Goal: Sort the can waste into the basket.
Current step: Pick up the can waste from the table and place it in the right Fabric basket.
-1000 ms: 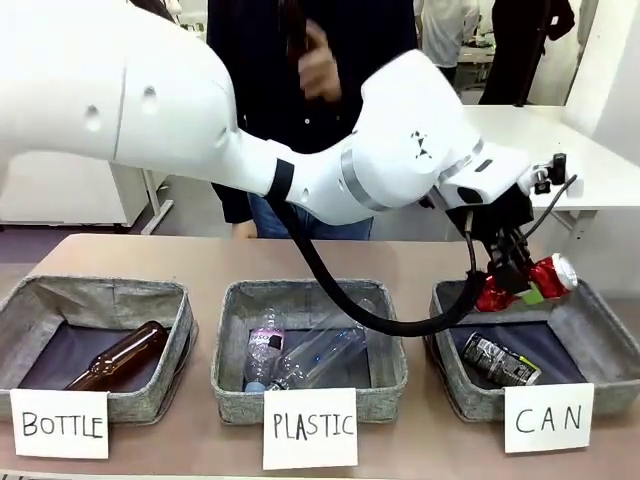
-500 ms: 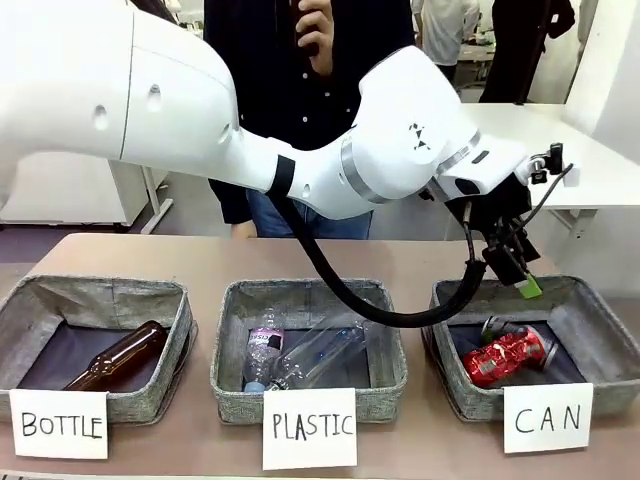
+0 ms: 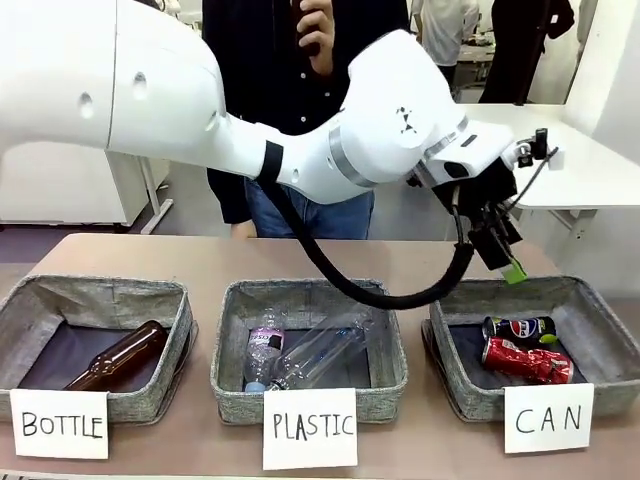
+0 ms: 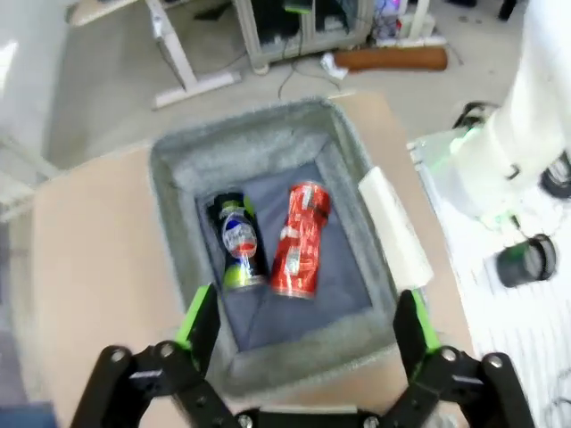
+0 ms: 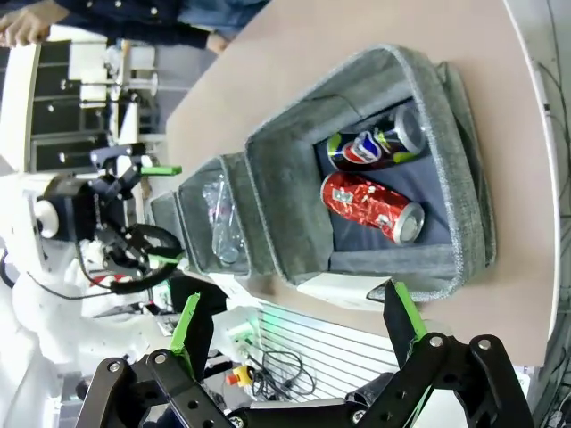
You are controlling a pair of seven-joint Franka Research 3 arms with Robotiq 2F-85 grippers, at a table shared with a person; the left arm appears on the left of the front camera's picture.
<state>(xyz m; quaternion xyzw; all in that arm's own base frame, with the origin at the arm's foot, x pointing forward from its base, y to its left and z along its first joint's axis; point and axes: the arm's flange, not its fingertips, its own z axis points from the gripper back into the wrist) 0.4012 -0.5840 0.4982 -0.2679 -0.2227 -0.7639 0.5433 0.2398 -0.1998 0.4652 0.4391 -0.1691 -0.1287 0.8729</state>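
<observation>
"Two cans, the dark can (image 3: 520, 330) and the red can (image 3: 528, 362) — where do you see them now?"

"Both are lying inside the basket (image 3: 460, 403) with the CAN card (image 3: 548, 418). They are side by side, and their long axes run almost parallel; if they touch, I cannot tell you."

"And my left pincer (image 4: 309, 292), what is its state?"

"Its fingers stand wide apart, with nothing gripped. In the front view you have it above the far rim, toward the PLASTIC side. From there the cans lie lower, to picture right and nearer to the robot. In its wrist view their long axes point roughly the same way as your fingers."

"Does the right pincer (image 5: 294, 294) hold something?"

"No, it is spread wide also, and it holds nothing. For the cans, I judge the left is the nearer arm."

"So what must I do next?"

"The can sorting looks finished to me. I would bring the left pincer upward first, then back across the desk (image 3: 205, 262) — going low, you could catch the rim."
</observation>
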